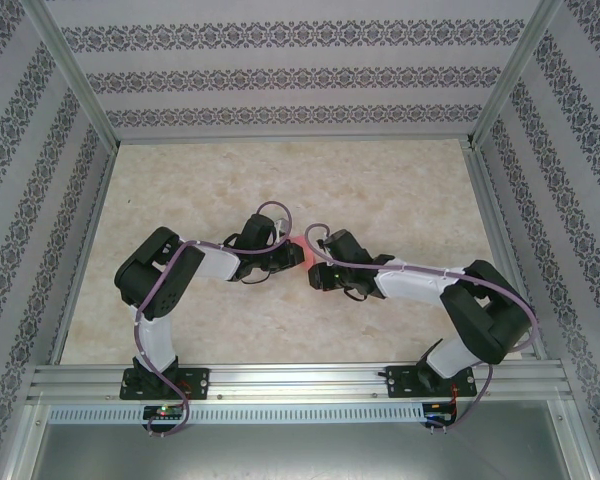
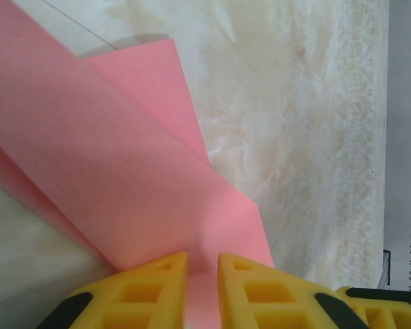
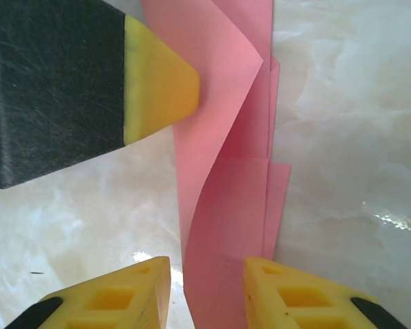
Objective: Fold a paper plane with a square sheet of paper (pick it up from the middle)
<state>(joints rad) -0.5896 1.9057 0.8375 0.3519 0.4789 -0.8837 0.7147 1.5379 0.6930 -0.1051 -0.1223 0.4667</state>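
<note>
Pressing on the creased pink sheet [image 2: 123,171], the left fingers [image 2: 172,275] are parted. The right fingers [image 3: 151,282] straddle it, released.

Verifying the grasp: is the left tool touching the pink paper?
Touching. The left wrist view shows the pink paper lying under the left tool's two parted yellow fingers.
</note>
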